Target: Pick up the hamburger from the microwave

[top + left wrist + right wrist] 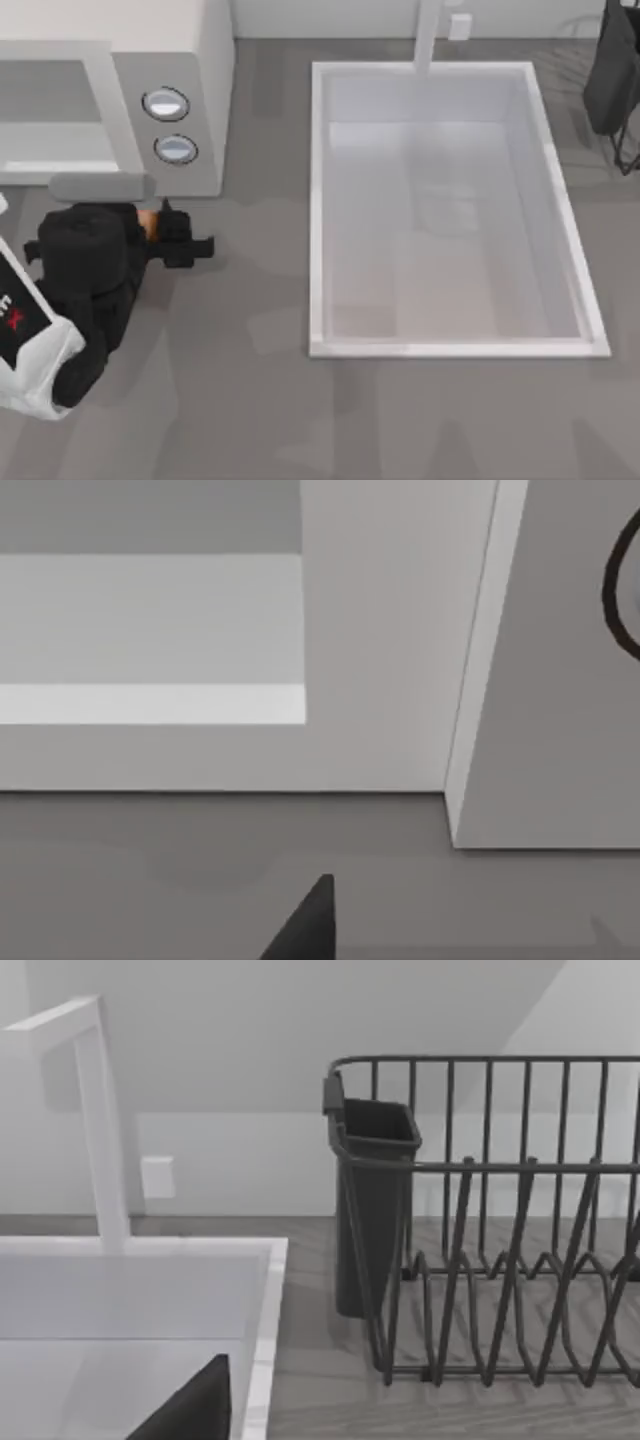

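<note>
Top view: the left gripper (172, 238) sits on the table just in front of the microwave (190, 60), below its two knobs (170, 125). A sliver of orange, the hamburger (147, 221), peeks out between wrist and fingers, so the jaws seem closed around it, though the arm hides most of it. The hamburger is outside the cavity, near the microwave's front edge. The right arm is parked far from the microwave, past the sink (455, 345), by a dish rack (500, 1220).

Risk: a shallow grip could let the hamburger slip, or lifting could knock the microwave's door handle (100, 186).

Partial red and white lettering on the left arm's white casing is unreadable.
</note>
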